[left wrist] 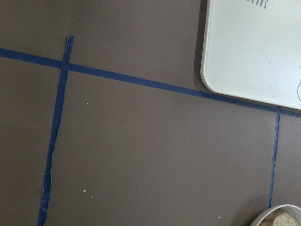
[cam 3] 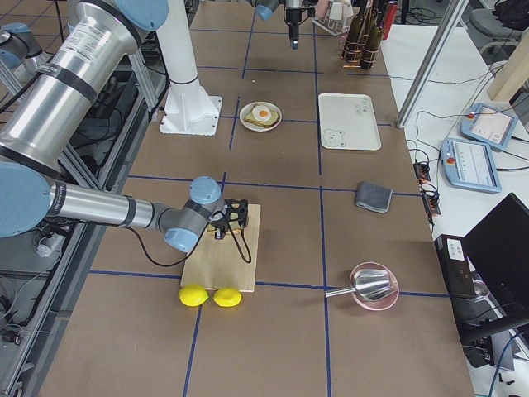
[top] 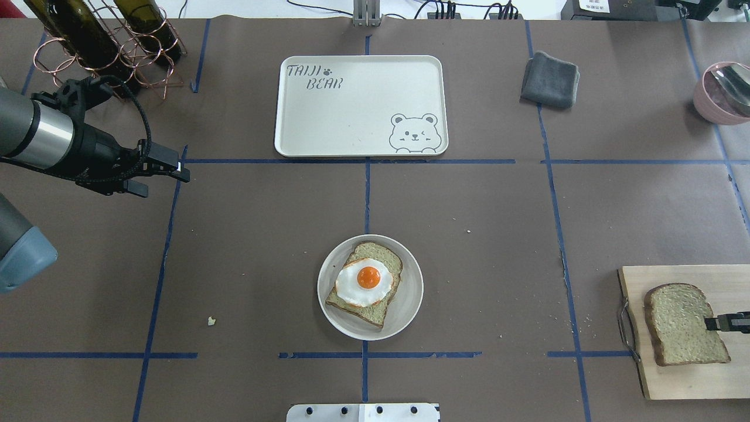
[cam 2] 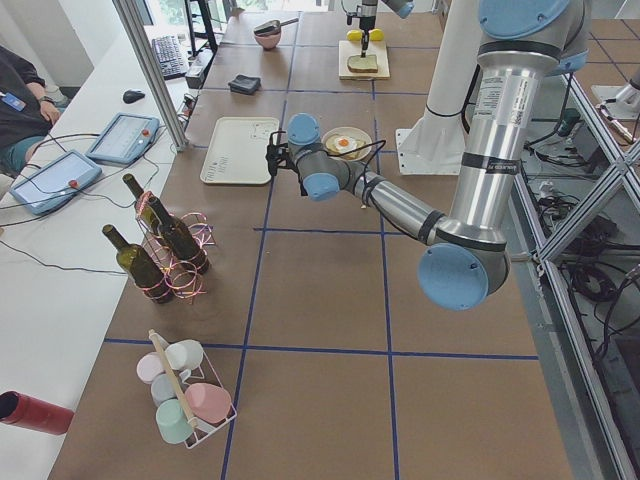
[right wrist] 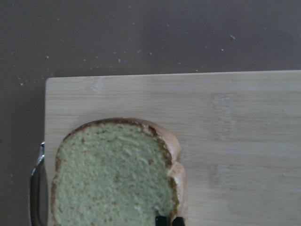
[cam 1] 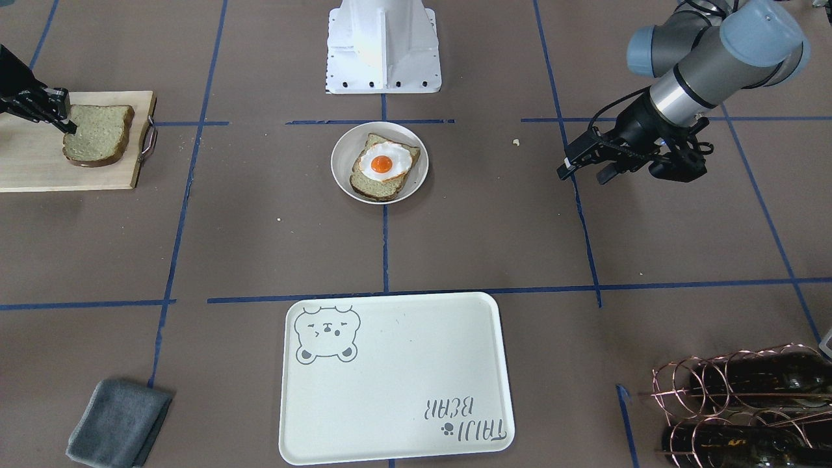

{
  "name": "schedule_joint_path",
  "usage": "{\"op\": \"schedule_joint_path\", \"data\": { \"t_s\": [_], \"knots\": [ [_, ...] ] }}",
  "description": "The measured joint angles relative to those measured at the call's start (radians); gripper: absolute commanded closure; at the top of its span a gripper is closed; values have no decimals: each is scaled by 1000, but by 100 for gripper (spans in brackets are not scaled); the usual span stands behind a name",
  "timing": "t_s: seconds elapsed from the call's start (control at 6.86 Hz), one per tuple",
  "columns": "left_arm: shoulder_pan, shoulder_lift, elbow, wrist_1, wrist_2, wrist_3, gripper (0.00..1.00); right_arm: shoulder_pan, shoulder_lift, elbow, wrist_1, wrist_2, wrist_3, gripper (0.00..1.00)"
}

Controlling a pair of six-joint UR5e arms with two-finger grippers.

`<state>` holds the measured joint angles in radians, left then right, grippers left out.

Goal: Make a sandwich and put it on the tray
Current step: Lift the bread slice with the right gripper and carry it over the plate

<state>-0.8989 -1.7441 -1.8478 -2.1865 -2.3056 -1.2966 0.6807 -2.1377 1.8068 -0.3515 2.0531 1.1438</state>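
Reads "TAIJI BEAR" in grey, beside a bear face, on the tray. Well apart, mid-bench, on the plate: bread slice topped with egg. Right jaws clenched on the second slice atop the cutting board; left jaws released, holding nothing.

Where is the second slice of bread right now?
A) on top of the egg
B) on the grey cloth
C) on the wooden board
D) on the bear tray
C: the second slice lies on the wooden board with the right hand pinching its edge, while the egg on the plate has no bread over it.
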Motion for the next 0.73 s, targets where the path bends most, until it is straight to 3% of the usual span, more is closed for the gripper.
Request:
{"op": "schedule_joint_path", "data": {
  "t_s": [0.29,0.73],
  "knots": [
    [1,-1,2,0,0,-1,0,19,20,59,36,14,12,100],
    [3,0,12,1,0,-1,0,88,177,133,44,128,143,100]
  ]
}}
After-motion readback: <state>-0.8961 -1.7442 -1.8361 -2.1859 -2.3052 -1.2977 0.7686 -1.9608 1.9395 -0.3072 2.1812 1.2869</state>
